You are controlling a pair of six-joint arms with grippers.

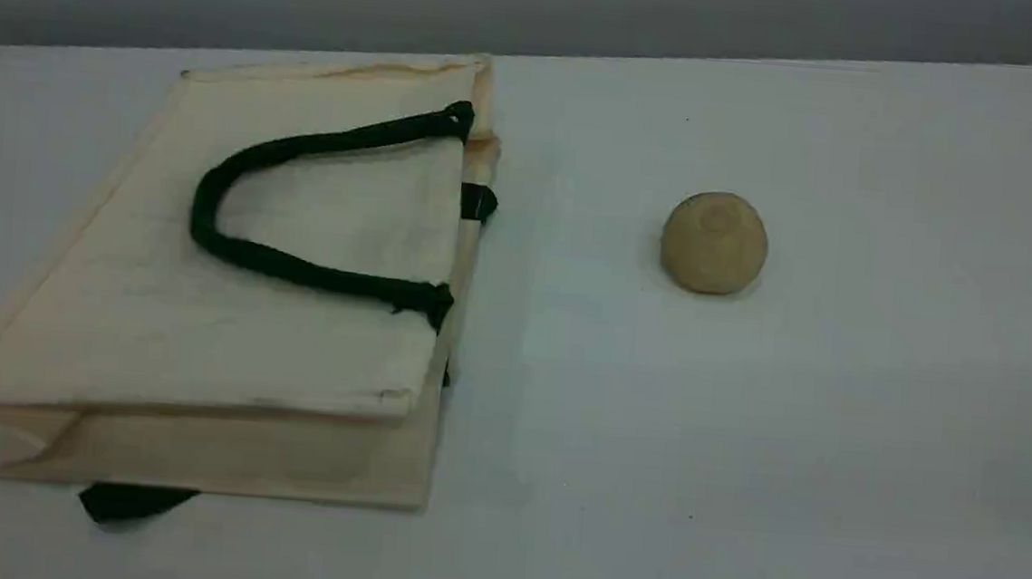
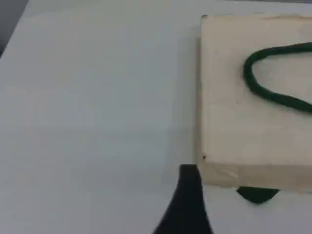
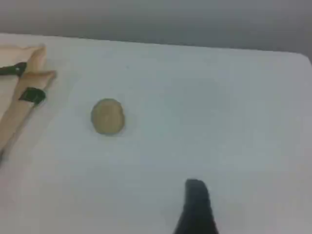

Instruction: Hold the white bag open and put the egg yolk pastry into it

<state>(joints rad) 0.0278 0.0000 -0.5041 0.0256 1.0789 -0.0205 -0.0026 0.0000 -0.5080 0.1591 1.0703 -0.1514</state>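
Observation:
The white bag point(image 1: 160, 319) lies flat on its side at the table's left, its mouth edge facing right. One dark green handle point(image 1: 206, 213) rests looped on top of it; a bit of the other handle point(image 1: 133, 501) pokes out underneath at the front. The egg yolk pastry point(image 1: 714, 242), a tan ball with a dimple, sits alone to the bag's right. Neither arm shows in the scene view. In the left wrist view one dark fingertip point(image 2: 187, 195) hangs beside the bag's corner point(image 2: 234, 122). In the right wrist view one fingertip point(image 3: 196, 200) hovers short of the pastry point(image 3: 107, 116), nothing held.
The white table point(image 1: 832, 439) ends at a far edge just behind the bag, with a grey wall point(image 1: 536, 0) beyond. In the right wrist view the table's far right corner point(image 3: 304, 56) is rounded.

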